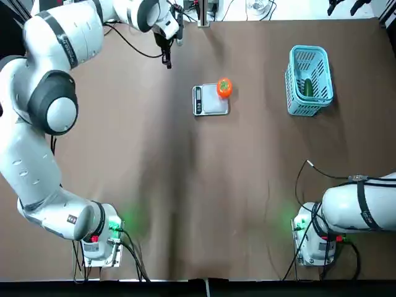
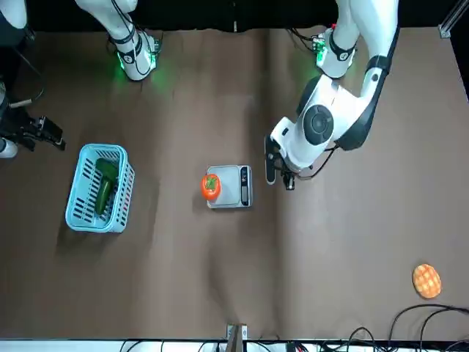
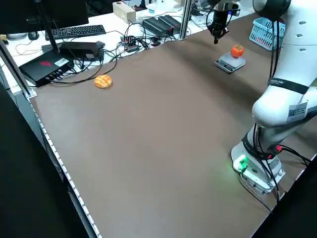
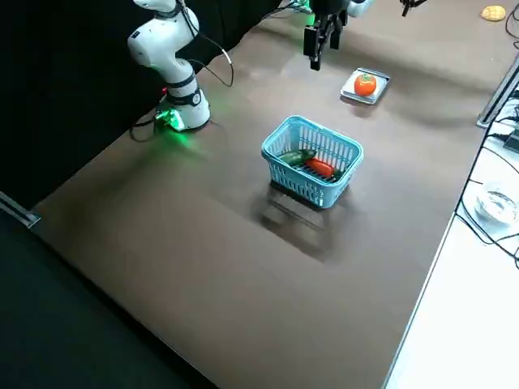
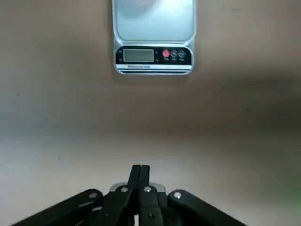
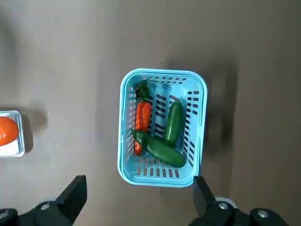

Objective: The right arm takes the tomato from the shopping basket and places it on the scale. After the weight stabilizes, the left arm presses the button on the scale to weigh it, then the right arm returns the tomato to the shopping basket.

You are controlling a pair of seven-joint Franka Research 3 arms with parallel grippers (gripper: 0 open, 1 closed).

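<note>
The tomato [image 1: 224, 88] sits on the scale [image 1: 210, 100], at the plate edge far from the display, so the placing step looks done. The left tool [image 1: 166, 57], its fingers clenched together, hangs just short of the scale on the display side, so pressing the button [image 5: 165, 53] seems still ahead. The right tool [image 6: 138, 197], fingers spread and grasping nothing, waits above the shopping basket [image 1: 308, 80] (green vegetables lie inside), with the tomato's return also left.
</note>
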